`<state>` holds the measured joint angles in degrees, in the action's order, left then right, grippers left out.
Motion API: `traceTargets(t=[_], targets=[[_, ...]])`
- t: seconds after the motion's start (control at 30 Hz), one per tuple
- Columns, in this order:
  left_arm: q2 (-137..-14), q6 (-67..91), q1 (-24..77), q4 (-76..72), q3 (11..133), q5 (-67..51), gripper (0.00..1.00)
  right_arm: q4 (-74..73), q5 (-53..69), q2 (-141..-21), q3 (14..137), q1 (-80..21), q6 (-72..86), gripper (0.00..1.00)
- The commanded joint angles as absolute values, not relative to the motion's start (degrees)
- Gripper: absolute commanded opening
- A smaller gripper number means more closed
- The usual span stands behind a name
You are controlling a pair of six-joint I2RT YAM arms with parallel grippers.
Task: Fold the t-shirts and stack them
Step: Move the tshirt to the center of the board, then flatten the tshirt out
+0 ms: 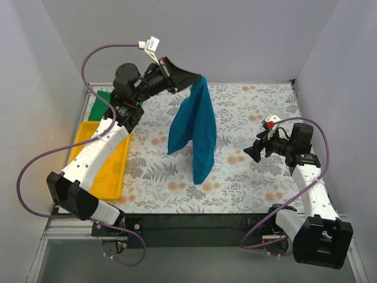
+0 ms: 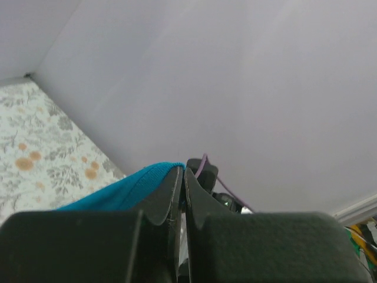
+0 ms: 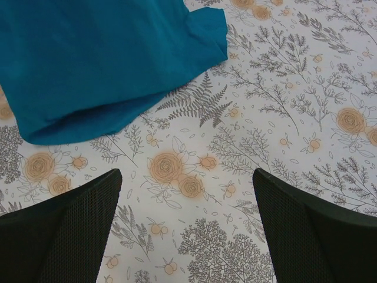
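Two shirts are on my screen, and only one is in play. At the far left, a bright yellow plastic tray sits on the floral-patterned tabletop under my left arm. Just beyond it a bright green cloth t-shirt lies in the corner, mostly hidden, so I cannot tell whether it is folded.

My left gripper is raised high over the far middle of the tabletop, jaws pinched tight on an edge of the plain teal-blue cloth t-shirt. The left wrist view shows that cloth caught at the very tips of the gripper. The shirt hangs in two long drapes, its lower end resting on the tabletop near the centre.

Further right, my right gripper hovers low, jaws spread wide with nothing between them. It is near the hanging cloth but apart from it, and its wrist view looks down on the shirt's bottom edge.

I judge this to be the start of the teal shirt's fold: lifted, not yet laid flat. Next I would want the right gripper on a second corner, so that both arms can spread the limp cloth square before any crease.

No writing is readable anywhere. A small white tag on the left arm's cable looks blank from here, and neither shirt shows a print.
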<state>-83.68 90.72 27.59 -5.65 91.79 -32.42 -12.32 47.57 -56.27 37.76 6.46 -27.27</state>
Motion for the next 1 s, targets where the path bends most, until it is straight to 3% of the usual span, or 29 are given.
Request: traceTargets(t=[0.0, 0.13, 0.17, 0.2, 0.23, 0.4, 0.43, 0.47, 0.6, 0.7, 0.97], targets=[[-83.76, 86.84, 30.67, -3.26, 84.57, -32.35, 0.00, -12.39, 46.76, -56.42, 38.76, 6.50, -28.21, 0.98], [-86.21, 79.75, 35.76, -0.79, 73.67, -31.10, 0.00, -12.39, 45.71, -56.43, 38.67, 6.50, -28.56, 0.98], [-87.26, 78.41, 38.82, -0.70, 71.39, -31.11, 0.04, -12.31, 45.44, -56.51, 38.50, 6.59, -28.65, 0.98], [-89.97, 77.09, 40.41, 1.21, 69.19, -30.33, 0.15, -12.39, 45.18, -56.60, 38.41, 6.59, -29.00, 0.98], [-91.48, 74.73, 42.17, 3.49, 68.82, -25.71, 0.45, -12.31, 44.22, -56.69, 38.23, 6.59, -29.18, 0.98], [-89.93, 61.97, 50.36, 12.92, 67.77, 2.34, 0.61, -12.39, 43.24, -56.69, 36.92, 6.85, -31.11, 0.98], [-88.09, 61.44, 50.36, 13.09, 66.37, 6.03, 0.66, -12.57, 44.63, -56.60, 36.65, 6.86, -31.55, 0.98], [-83.72, 60.30, 50.36, 13.01, 65.57, 11.11, 0.78, -12.66, 45.78, -56.51, 36.22, 6.86, -32.07, 0.98], [-72.97, 52.93, 49.75, 12.39, 60.48, 17.21, 0.95, -18.53, 54.74, -58.44, 38.04, 6.16, -37.94, 0.98], [-64.62, 50.28, 48.78, 11.17, 53.02, 19.49, 0.98, -26.44, 55.82, -60.47, 41.12, 1.87, -43.74, 0.98], [-46.96, 48.43, 47.99, 11.17, 36.75, 26.28, 0.98, -41.04, 41.06, -64.59, 52.37, -15.55, -55.98, 0.98]])
